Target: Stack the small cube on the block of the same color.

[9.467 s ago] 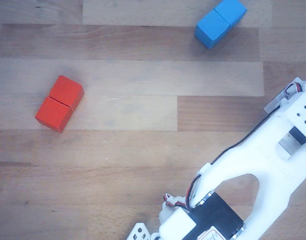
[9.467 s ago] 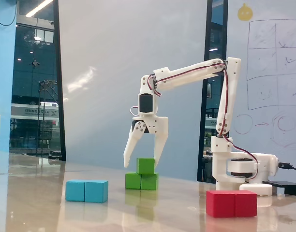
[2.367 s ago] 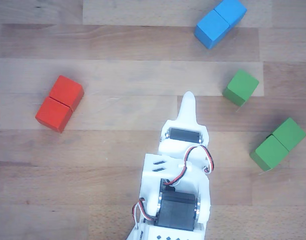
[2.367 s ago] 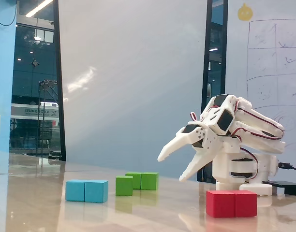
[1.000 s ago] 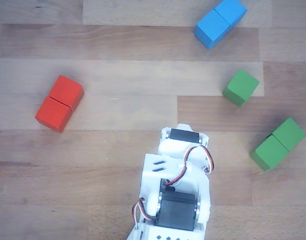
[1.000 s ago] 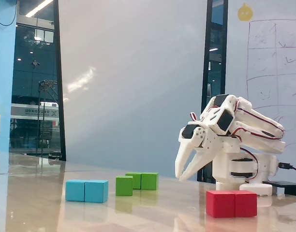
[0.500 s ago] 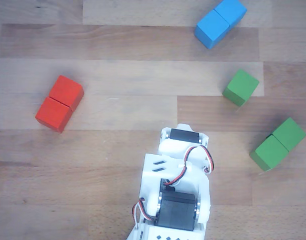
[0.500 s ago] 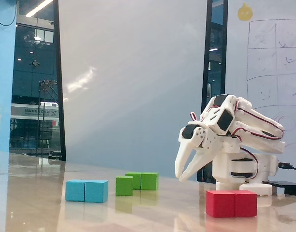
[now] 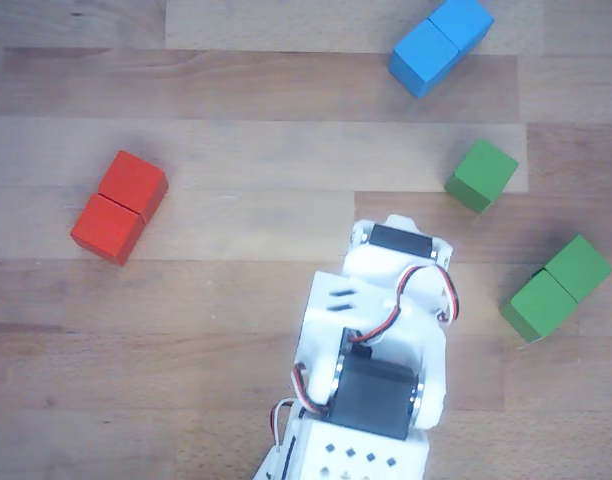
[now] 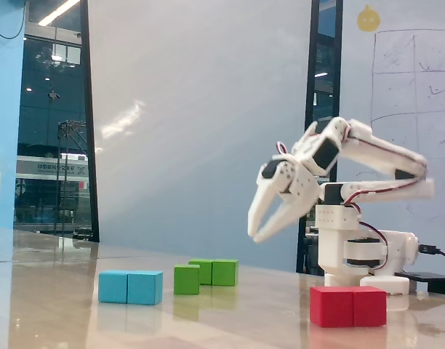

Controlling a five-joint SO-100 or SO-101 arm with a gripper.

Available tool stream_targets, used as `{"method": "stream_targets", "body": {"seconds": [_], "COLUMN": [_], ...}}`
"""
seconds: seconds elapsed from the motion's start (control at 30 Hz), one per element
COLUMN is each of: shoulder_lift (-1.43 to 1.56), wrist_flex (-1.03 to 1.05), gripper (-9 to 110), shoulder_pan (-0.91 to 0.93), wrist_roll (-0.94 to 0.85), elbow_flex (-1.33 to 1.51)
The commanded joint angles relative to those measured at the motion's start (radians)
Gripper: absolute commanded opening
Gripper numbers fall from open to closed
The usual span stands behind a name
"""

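My gripper hangs in the air above the table, empty, its two fingers pointing down and nearly together with only a thin gap at the tips, so I would call it closed on nothing. In the fixed view it sits up and to the right of the green pieces, well apart from them. The small cube rests on the table, not stacked, just in front of the block of the same color (the two overlap from this angle, so I cannot tell whether they touch). From the other view the small cube and the green block lie clearly apart, to the right of my arm. A blue double block lies at the top and a red double block at the left.
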Motion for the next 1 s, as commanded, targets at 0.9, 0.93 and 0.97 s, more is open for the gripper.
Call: {"method": "stream_targets", "body": {"seconds": [0.9,0.93,0.97], "shoulder_lift": [-1.189,-1.204,-1.218], "wrist_flex": [-0.075,-0.075,-0.075], "gripper": [1,1,1], "shoulder_pan": [0.179,0.186,0.192], "wrist_roll": [-0.005,-0.005,-0.005], "elbow_flex": [-0.877,-0.885,-0.891]}}
